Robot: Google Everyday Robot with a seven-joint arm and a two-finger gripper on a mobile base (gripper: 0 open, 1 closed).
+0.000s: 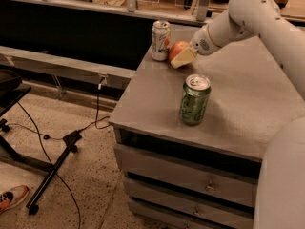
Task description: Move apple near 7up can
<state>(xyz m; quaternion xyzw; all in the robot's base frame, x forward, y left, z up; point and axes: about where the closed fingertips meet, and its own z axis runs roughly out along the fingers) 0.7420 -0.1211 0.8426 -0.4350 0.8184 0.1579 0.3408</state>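
The bench [248, 104] is seen with drawers [190, 175] below its front edge; all task items are carried on its top. The white arm [248, 13] is reached in from the right across the far part of the top. A green patterned can [194, 100] is stood upright near the front edge, well apart from the rest, and is not part of the task. The 7up can [160, 40] is stood upright at the far left corner. The apple [177, 49] is found just beside it on its right, close enough that a gap can hardly be made out; whether they touch cannot be told. The gripper [183, 56] is placed against the apple's lower right side; whether it is clamped on the apple or only set against it cannot be told. Whether the apple is rested on the top or held just above it is also unclear.

Progress, as judged: placement is essentially achieved. Withdrawal of the arm is judged to be left, without the 7up can being knocked.
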